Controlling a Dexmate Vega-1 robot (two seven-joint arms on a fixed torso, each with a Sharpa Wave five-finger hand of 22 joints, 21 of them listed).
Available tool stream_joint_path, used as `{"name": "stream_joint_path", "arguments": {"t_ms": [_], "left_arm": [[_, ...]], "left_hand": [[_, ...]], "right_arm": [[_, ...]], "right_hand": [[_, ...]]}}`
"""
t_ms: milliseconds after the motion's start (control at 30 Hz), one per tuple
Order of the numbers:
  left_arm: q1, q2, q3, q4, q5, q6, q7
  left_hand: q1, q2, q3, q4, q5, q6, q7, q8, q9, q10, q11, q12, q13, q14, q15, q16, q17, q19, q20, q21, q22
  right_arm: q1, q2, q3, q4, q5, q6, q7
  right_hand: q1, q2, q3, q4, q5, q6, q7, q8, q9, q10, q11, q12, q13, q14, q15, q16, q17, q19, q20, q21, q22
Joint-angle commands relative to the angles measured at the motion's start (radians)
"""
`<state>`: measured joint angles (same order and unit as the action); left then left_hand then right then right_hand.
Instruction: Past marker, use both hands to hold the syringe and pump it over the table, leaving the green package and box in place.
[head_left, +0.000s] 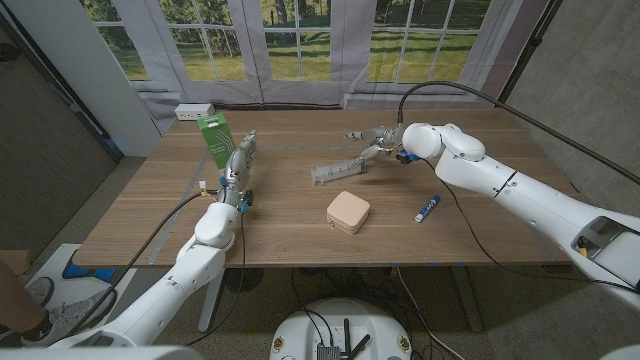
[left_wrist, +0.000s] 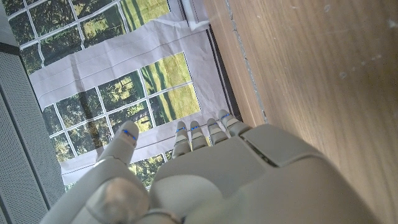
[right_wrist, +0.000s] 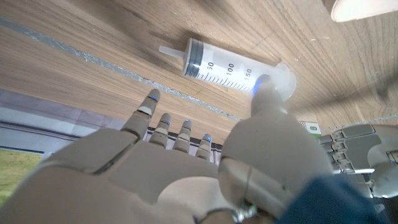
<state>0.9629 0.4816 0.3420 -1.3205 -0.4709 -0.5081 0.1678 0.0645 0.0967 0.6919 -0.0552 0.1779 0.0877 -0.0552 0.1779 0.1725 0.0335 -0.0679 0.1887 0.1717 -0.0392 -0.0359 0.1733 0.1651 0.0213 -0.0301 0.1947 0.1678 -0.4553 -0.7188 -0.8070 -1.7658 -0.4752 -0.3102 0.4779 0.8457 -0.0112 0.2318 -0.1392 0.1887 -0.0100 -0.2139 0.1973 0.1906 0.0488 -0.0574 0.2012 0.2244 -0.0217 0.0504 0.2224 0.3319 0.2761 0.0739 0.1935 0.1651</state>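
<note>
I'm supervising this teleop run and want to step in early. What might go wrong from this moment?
1. The right robot hand is at the syringe, fingers spread, with no firm grip visible; a nudge might roll it toward the pink box.
2. The left robot hand stands close beside the green package; swinging it left could tip the package.
3. The marker lies under the right arm's path and might get swept.

Wooden table (head_left: 300, 225) is carrying a green package (head_left: 215, 139) standing upright near its far left, a clear syringe (head_left: 338, 171) lying mid-table, a pink box (head_left: 347, 212) and a blue marker (head_left: 427, 208) lying nearer the front.
</note>
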Motion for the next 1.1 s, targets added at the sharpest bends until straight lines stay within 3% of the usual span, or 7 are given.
{"name": "stream_joint_path", "arguments": {"t_ms": [33, 300, 433, 800, 1100], "left_arm": [[-0.029, -0.013, 0.007, 0.042, -0.007, -0.013, -0.018], [-0.035, -0.017, 0.007, 0.056, -0.026, -0.006, -0.03], [-0.03, -0.001, -0.002, 0.022, -0.042, 0.036, -0.024], [-0.04, -0.013, -0.013, 0.022, -0.089, 0.066, -0.027], [-0.045, -0.016, -0.02, 0.008, -0.099, 0.07, -0.021]], "left_hand": [[0.0, 0.071, 0.008, 0.0, 0.005, 0.005, 0.002, 0.003, 0.001, 0.002, -0.001, 0.001, 0.002, 0.002, -0.024, 0.002, 0.002, 0.005, -0.06, -0.004, 0.002], [0.001, 0.072, 0.006, 0.001, 0.003, -0.005, 0.014, 0.0, 0.001, -0.01, 0.005, -0.003, 0.002, -0.011, -0.023, -0.001, 0.002, 0.002, -0.059, -0.005, 0.002], [0.0, 0.077, 0.005, 0.005, 0.003, -0.008, 0.023, -0.001, 0.001, -0.015, 0.013, -0.004, 0.002, -0.015, -0.019, -0.001, 0.004, -0.001, -0.06, -0.006, 0.002], [-0.002, 0.083, 0.007, 0.015, 0.004, -0.004, 0.035, 0.002, 0.001, -0.016, 0.021, -0.003, 0.002, -0.019, -0.011, 0.002, 0.006, -0.005, -0.057, -0.007, 0.002], [0.0, 0.087, 0.011, 0.02, 0.005, 0.004, 0.04, 0.005, 0.001, -0.013, 0.021, -0.001, 0.002, -0.019, -0.006, 0.003, 0.005, -0.006, -0.055, -0.007, 0.003]], "right_arm": [[-0.092, -0.033, 0.103, -0.012, 0.167, 0.041, -0.145], [-0.137, -0.019, 0.149, 0.02, 0.282, 0.085, -0.244], [-0.149, -0.005, 0.162, 0.036, 0.33, 0.089, -0.279], [-0.162, 0.006, 0.166, 0.046, 0.398, 0.076, -0.343], [-0.227, 0.028, 0.213, 0.066, 0.491, 0.133, -0.449]], "right_hand": [[-0.005, 0.006, 0.003, 0.0, 0.007, 0.022, 0.0, 0.012, 0.0, 0.023, -0.009, 0.009, -0.004, 0.018, -0.018, 0.01, -0.006, 0.013, -0.027, 0.005, 0.002], [-0.032, 0.012, -0.002, 0.008, 0.01, 0.053, 0.014, 0.016, -0.002, 0.044, -0.022, 0.009, -0.016, 0.042, -0.058, 0.012, -0.022, 0.033, -0.071, 0.004, 0.001], [-0.043, 0.014, -0.004, 0.01, 0.011, 0.072, 0.023, 0.019, -0.003, 0.06, -0.024, 0.011, -0.021, 0.05, -0.07, 0.011, -0.03, 0.043, -0.088, 0.004, 0.001], [-0.065, 0.022, -0.008, 0.017, 0.015, 0.084, 0.046, 0.016, -0.005, 0.064, -0.025, 0.007, -0.027, 0.05, -0.076, 0.007, -0.039, 0.048, -0.099, 0.001, 0.0], [-0.087, 0.031, -0.011, 0.026, 0.018, 0.106, 0.057, 0.019, -0.006, 0.071, -0.024, 0.005, -0.031, 0.057, -0.081, 0.008, -0.045, 0.05, -0.103, -0.002, 0.0]]}}
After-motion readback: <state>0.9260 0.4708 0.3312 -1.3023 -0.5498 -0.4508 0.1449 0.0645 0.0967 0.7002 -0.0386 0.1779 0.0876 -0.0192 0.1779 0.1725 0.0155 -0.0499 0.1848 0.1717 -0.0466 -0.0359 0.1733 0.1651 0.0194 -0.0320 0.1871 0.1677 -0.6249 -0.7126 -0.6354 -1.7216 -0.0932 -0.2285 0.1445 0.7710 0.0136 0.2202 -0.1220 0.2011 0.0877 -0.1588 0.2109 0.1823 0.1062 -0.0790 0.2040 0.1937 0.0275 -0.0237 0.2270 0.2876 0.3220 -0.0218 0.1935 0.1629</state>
